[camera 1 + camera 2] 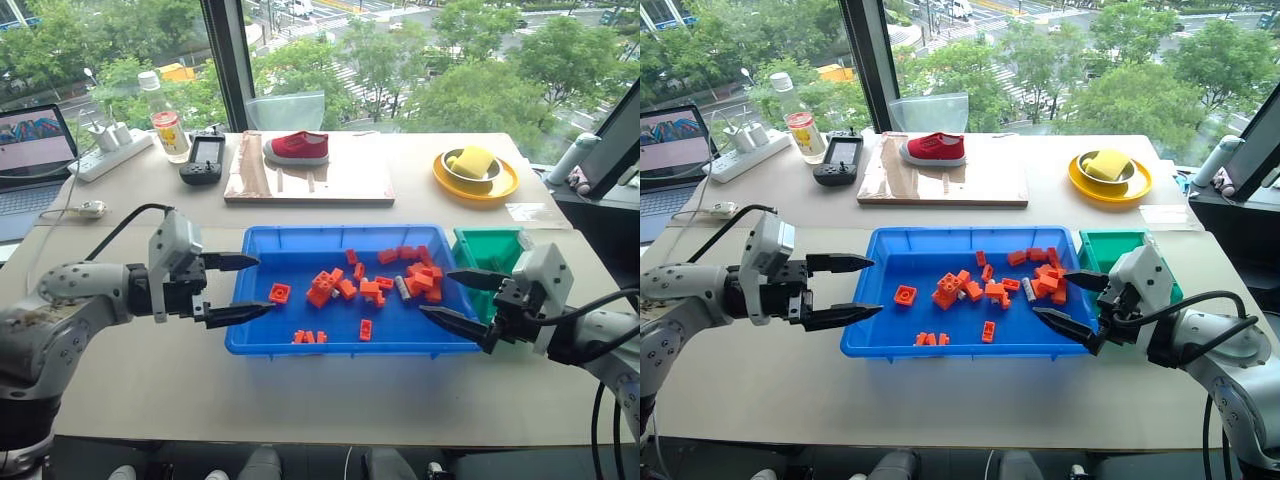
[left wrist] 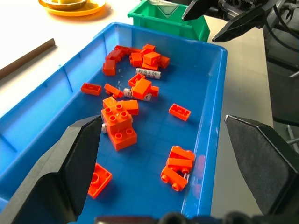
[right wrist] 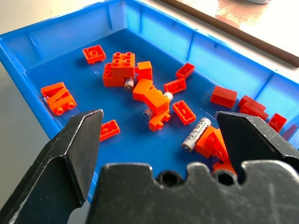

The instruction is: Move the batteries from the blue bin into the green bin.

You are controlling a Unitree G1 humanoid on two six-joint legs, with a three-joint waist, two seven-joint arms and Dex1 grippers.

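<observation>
— While both hands hover spread and empty, where's everything?
— Table (image 1: 300, 390) carries blue bin (image 1: 300, 243), green bin (image 1: 487, 246) beside it; left hand (image 1: 238, 287), right hand (image 1: 452, 297) at its ends; batteries (image 3: 196, 134) lie among bricks (image 1: 322, 288) inside.

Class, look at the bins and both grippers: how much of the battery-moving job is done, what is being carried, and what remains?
Done: nothing visibly; no battery can be seen in the green bin, though its floor is mostly hidden. In hand: nothing; the left gripper and right gripper hover open and empty at either end of the blue bin. Left: batteries lie among the orange bricks, some half buried.
</observation>
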